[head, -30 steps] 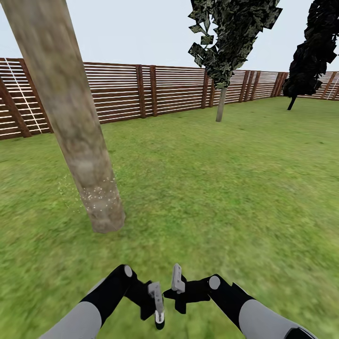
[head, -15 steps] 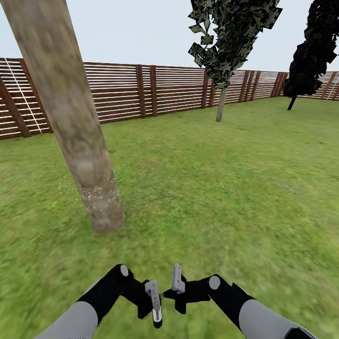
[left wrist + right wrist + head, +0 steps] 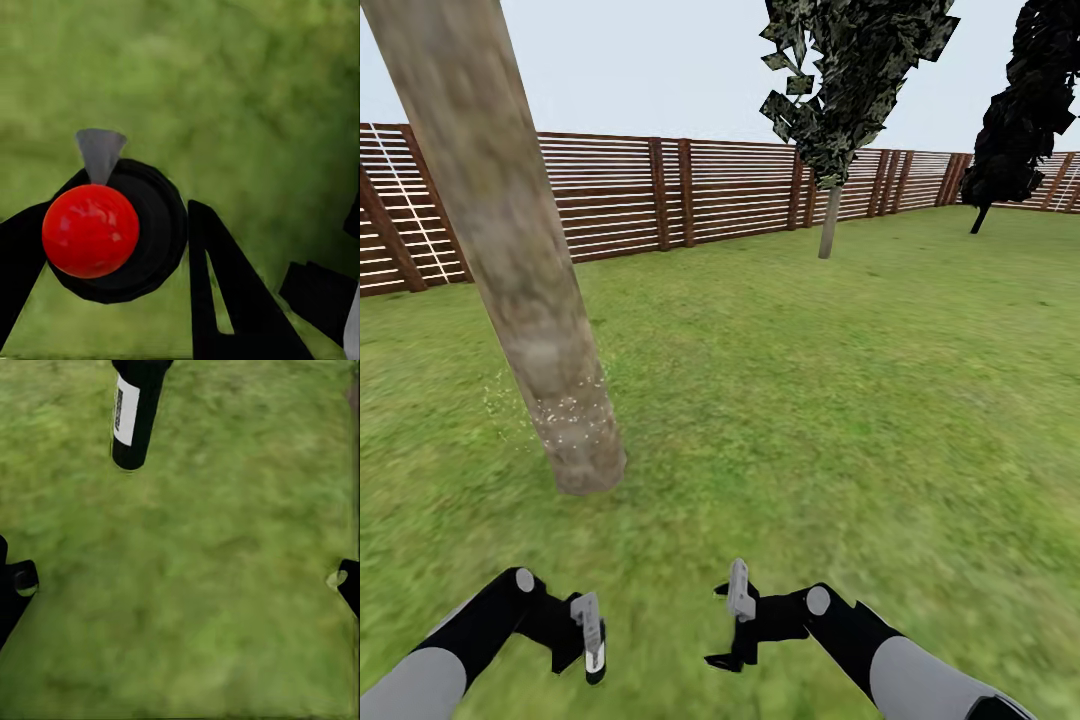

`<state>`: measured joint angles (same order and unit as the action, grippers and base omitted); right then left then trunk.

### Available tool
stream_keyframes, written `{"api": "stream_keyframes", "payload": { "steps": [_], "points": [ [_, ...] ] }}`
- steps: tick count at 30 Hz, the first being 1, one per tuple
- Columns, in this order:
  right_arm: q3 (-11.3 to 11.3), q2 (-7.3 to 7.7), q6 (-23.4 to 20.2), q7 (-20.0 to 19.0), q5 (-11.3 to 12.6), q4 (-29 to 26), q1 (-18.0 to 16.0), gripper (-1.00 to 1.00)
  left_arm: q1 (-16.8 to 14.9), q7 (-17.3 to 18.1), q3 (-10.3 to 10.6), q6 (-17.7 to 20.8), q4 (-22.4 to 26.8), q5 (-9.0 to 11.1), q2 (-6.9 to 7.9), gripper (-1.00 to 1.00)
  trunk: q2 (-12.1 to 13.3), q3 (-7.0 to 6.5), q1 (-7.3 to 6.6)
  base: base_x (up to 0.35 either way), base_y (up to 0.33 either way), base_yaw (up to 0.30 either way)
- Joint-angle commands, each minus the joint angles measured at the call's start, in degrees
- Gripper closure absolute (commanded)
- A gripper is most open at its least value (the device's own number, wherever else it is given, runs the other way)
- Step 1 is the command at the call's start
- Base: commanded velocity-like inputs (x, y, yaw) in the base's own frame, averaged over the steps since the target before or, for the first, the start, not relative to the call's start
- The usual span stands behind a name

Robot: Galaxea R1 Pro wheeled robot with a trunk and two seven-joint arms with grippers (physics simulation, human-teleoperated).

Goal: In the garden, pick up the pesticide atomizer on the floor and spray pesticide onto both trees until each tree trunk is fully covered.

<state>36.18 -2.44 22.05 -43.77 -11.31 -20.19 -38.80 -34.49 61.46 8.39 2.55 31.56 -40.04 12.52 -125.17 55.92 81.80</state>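
The left gripper [image 3: 588, 640] hung low over the lawn [image 3: 840, 400], its fingers closed around the pesticide atomizer [image 3: 590, 635], a small black bottle with a pale label held roughly upright. In the left wrist view the atomizer [image 3: 112, 232] appeared from above as a black round body with a red cap and a grey nozzle, one black finger [image 3: 225, 300] just beside it. The right gripper [image 3: 738, 625] hovered beside it, apart from it, spread wide and empty; in the right wrist view its two fingertips [image 3: 15, 585] sat at opposite edges of the picture with bare grass [image 3: 195, 585] between them, and the atomizer [image 3: 133, 416] hung beyond.

Ahead and to the left stood the near tree trunk [image 3: 520, 270], a thick mottled grey-brown column rooted in the grass, with a scatter of pale specks on and around its lowest part. Well apart, farther back near the brown slat fence [image 3: 660, 195], stood the second tree [image 3: 840, 110] with a thin pale trunk and blocky dark green leaves. A near-black conifer-like tree [image 3: 1020, 110] stood at the far right by the fence, under a pale sky.
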Motion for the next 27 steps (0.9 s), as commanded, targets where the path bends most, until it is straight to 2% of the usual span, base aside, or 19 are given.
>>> {"api": "stream_keyframes", "payload": {
  "steps": [1, 2, 4, 5, 6, 7, 8, 9, 10, 11, 12, 14, 16, 21, 27],
  "points": [
    [-0.21, 0.39, 0.37, 7.23, -0.45, 2.5, 0.08, -1.0, 0.02, -6.56, -3.19, 0.34, -0.62, 0.86, 0.01, 1.0, -0.02, 0.05, -0.01, 0.0, 0.0, 0.0],
    [-0.62, 0.51, 0.36, 15.92, -0.27, 7.53, 0.15, -1.0, 0.03, -13.99, -8.27, 0.38, -3.23, 2.32, -0.13, 1.0, -0.02, 0.05, -0.01, 0.0, 0.0, 0.0],
    [-3.93, 0.57, 0.43, 31.45, 1.63, 15.38, 0.28, -1.0, 0.13, -23.2, -16.7, 0.02, -9.7, 4.76, 0.19, 1.0, -0.02, 0.05, -0.01, 0.0, 0.0, 0.0],
    [-6.33, 0.59, 0.46, 42.32, 4.1, 17.24, 1.62, -1.0, 0.57, -27.98, -22.32, -1.78, -12.88, 6.06, 0.88, 1.0, -0.02, 0.05, -0.01, 0.0, 0.0, 0.0],
    [-7.5, 0.64, 0.66, 52.02, 7.11, 17.94, 4.44, -1.0, 2.42, -33.0, -27.79, -5.87, -14.47, 7.0, 1.43, 1.0, -0.02, 0.05, -0.01, 0.0, 0.0, 0.0],
    [-7.83, 0.65, 0.97, 55.99, 9.1, 18.08, 5.73, -1.0, 3.76, -35.8, -30.58, -8.37, -14.86, 7.48, 1.46, 1.0, -0.02, 0.05, -0.01, 0.0, 0.0, 0.0],
    [-8.12, 0.67, 2.73, 61.68, 14.98, 18.31, 7.71, -1.0, 6.65, -41.88, -36.3, -13.47, -15.35, 8.55, 1.43, 1.0, -0.02, 0.05, -0.01, 0.0, 0.0, 0.0],
    [-8.22, 0.76, 4.71, 63.71, 19.86, 18.41, 8.71, -1.0, 8.47, -45.31, -39.57, -16.58, -15.54, 9.13, 1.4, 1.0, -0.02, 0.05, -0.01, 0.0, 0.0, 0.0],
    [-8.27, 0.98, 6.61, 64.7, 24.44, 18.46, 9.33, -1.0, 10.09, -47.29, -42.05, -19.19, -15.67, 9.69, 1.38, 1.0, -0.02, 0.05, -0.01, 0.0, 0.0, 0.0],
    [-8.25, 1.14, 7.81, 65.13, 27.83, 18.37, 9.65, -1.0, 11.31, -48.44, -44.05, -21.14, -15.99, 10.51, 1.33, 1.0, -0.02, 0.05, -0.01, 0.0, 0.0, 0.0],
    [-8.18, 1.19, 8.42, 65.34, 29.68, 18.27, 9.81, -1.0, 11.98, -49.09, -45.44, -22.27, -16.98, 11.46, 1.3, 1.0, -0.02, 0.05, -0.01, 0.0, 0.0, 0.0],
    [-8.02, 0.95, 8.91, 65.44, 31.15, 18.04, 9.93, -1.0, 12.55, -49.59, -46.68, -23.22, -20.53, 12.83, 1.33, 1.0, -0.02, 0.05, -0.01, 0.0, 0.0, 0.0],
    [-8.06, 0.62, 9.08, 65.5, 31.67, 17.96, 9.97, -1.0, 14.04, -49.91, -47.1, -23.44, -23.17, 13.61, 1.58, 1.0, -0.02, 0.05, -0.01, 0.0, 0.0, 0.0],
    [-8.09, 0.74, 8.97, 65.62, 31.7, 18.42, 10.04, -1.0, 14.73, -49.94, -47.03, -23.52, -23.62, 14.76, 1.34, 1.0, -0.02, 0.05, -0.01, 0.0, 0.0, 0.0],
    [-8.08, 0.76, 8.89, 65.56, 31.77, 18.59, 18.51, -1.0, 14.8, -49.95, -47.01, -23.55, -23.74, 14.97, 1.19, 1.0, -0.02, 0.05, -0.01, 0.0, 0.0, 0.0]
  ]
}}
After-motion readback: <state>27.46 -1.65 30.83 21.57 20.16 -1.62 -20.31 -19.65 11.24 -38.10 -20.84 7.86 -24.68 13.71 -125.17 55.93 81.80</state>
